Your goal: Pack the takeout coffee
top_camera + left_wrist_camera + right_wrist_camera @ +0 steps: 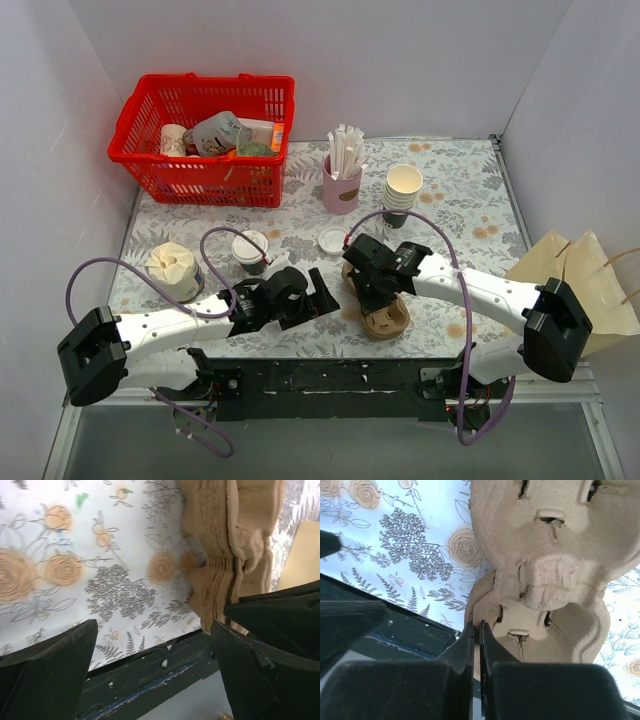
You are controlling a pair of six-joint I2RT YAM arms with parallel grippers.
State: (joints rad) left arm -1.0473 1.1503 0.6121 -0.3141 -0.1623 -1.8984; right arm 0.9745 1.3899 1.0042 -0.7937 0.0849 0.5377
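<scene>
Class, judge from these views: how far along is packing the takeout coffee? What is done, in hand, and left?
Done: nothing packed yet; the takeout coffee stands lidded on the table, untouched. In hand: the right gripper is shut on the rim of the stacked cup carriers; the left gripper hangs open beside them. Left: seating the coffee in a carrier, then probably into the paper bag.
</scene>
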